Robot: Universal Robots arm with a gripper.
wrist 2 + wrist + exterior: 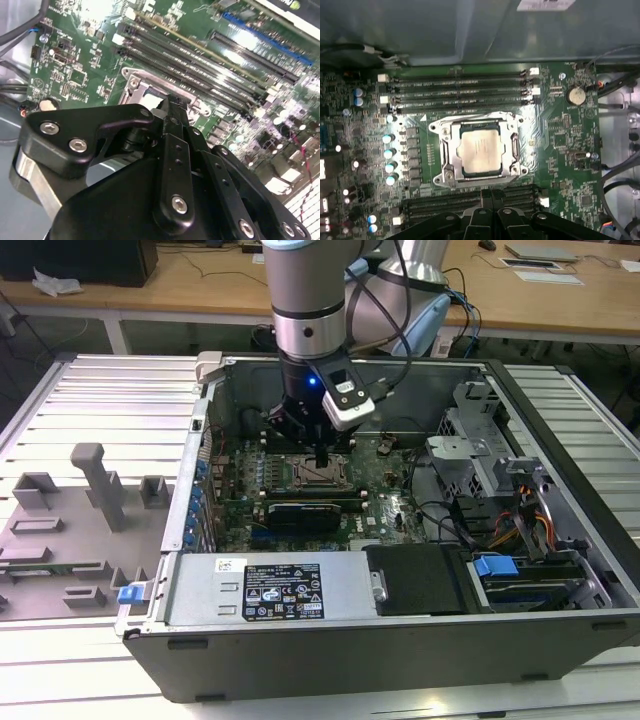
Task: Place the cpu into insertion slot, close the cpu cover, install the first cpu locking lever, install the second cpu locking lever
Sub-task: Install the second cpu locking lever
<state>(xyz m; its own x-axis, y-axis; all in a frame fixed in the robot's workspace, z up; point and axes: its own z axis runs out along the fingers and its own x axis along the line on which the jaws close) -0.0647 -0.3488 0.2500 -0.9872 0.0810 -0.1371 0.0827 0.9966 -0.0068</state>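
Note:
The cpu (480, 152), a dull silver square, lies in the insertion slot (436, 125) on the green board. The cpu cover (449, 150), a silvery frame, lies flat around it. In the first wrist view my gripper (490, 196) is shut and holds nothing, its tips just off the socket's edge beside the long black memory slots (445, 207). In the exterior view the gripper (322, 456) hangs straight down into the open computer case, right over the insertion slot (320, 476). The second wrist view has the gripper (171, 106) in front of a corner of the socket (134, 86).
More memory slots (460, 92) run along the socket's other side, with a coin battery (575, 95) nearby. Inside the case are a black card (305, 512), a power supply (265, 590) and a drive cage (470, 455) with cables. A grey fixture plate (70, 530) lies at the exterior view's left.

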